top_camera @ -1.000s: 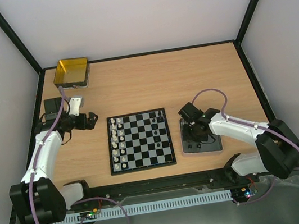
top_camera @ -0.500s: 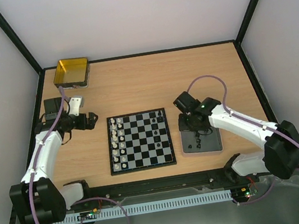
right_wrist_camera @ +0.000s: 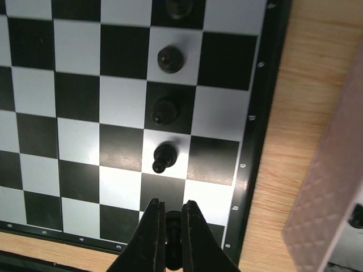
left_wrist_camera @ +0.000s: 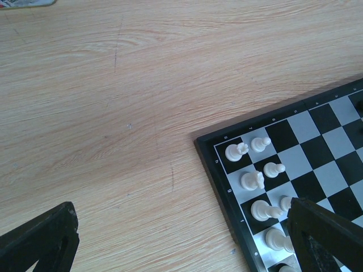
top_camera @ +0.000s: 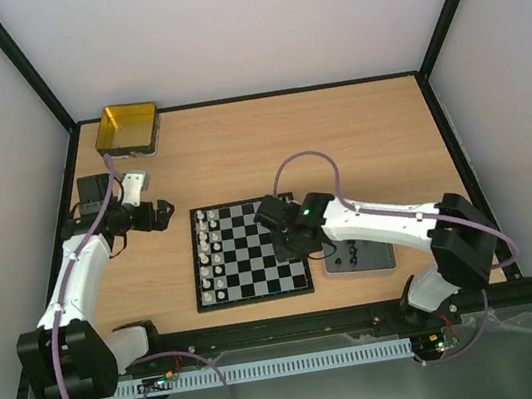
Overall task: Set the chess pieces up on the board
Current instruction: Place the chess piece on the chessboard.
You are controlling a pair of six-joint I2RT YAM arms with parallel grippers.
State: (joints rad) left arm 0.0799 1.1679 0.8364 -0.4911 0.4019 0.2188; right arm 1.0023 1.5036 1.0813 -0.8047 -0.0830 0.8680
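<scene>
Right gripper [top_camera: 288, 243]: reaches over the right side of the board [top_camera: 250, 255]. In the right wrist view its fingers [right_wrist_camera: 152, 238] are clenched on a small black piece [right_wrist_camera: 173, 235], pinched upright between the two pads. The held piece is above the squares close to the board's near right corner. Whether its base touches the board cannot be told.

Black pieces [right_wrist_camera: 164, 110]: three stand in a line on the file second from the right rim, running far from the held piece, each on its own square. A fourth is cut off at the far edge of that view.

White pieces [top_camera: 209, 254]: ranged in two files along the left side of the board. In the left wrist view those at the far left corner stand upright, one to a square.

Left gripper [top_camera: 154, 217]: sits above the table [top_camera: 337, 138] just left of the board's far left corner, apart from it. Its jaws are spread wide in the left wrist view, with nothing between them.

Grey tray [top_camera: 369, 262]: lies on the table just right of the board, partly under the right arm. A few small dark items lie in it, too small to identify.

Gold tin [top_camera: 126, 127]: at the far left corner of the table, well apart from the board.
</scene>
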